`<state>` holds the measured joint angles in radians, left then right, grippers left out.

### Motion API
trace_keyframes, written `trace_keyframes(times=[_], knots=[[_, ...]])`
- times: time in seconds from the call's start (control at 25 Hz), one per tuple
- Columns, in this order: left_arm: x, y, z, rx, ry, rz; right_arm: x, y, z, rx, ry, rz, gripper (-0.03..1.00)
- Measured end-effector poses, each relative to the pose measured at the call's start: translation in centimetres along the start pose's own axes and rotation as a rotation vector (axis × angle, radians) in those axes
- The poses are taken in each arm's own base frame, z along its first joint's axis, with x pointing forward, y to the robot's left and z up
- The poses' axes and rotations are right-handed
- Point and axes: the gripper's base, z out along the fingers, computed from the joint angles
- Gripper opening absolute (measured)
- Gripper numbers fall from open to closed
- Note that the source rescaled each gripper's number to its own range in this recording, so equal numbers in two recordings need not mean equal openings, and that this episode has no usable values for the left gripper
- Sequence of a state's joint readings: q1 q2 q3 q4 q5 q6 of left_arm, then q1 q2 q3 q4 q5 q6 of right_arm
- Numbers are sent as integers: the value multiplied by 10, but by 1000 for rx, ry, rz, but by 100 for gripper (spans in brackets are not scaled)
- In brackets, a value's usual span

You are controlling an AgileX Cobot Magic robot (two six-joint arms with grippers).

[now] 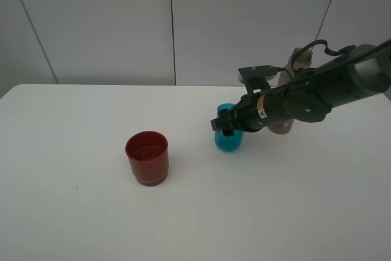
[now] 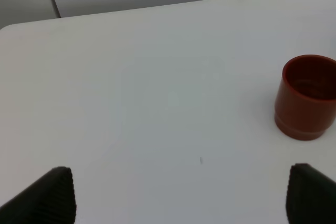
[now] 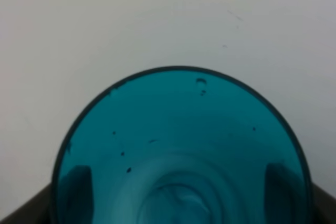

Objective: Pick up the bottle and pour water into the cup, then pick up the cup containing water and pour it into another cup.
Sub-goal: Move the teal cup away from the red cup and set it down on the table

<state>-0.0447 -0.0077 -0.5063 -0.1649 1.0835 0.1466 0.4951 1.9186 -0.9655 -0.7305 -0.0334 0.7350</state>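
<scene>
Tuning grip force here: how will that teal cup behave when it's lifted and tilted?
The teal cup looks like thin translucent plastic, so probably light and may flex if squeezed. Its smooth sides could slip between the right gripper fingers. Standing upright between the fingers, it would probably not tip if nudged.

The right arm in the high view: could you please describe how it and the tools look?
The right arm is bulky, in black and dark grey casing, with a small orange-and-white label near the wrist and a black cable looping above it. Its tool is black. The left tool shows only two black fingertips with ribbed pads.
</scene>
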Motion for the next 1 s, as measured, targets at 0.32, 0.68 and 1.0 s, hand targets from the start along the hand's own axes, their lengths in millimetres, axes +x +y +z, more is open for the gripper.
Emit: trace_keyframes(times=[0.32, 0.68, 1.0], knots=[[0, 0, 0, 0, 0, 0, 2, -1, 1, 8, 12, 0, 66], [0, 0, 0, 0, 0, 0, 3, -2, 1, 22, 28, 0, 72], [0, 0, 0, 0, 0, 0, -7, -4, -17, 65, 17, -3, 72]])
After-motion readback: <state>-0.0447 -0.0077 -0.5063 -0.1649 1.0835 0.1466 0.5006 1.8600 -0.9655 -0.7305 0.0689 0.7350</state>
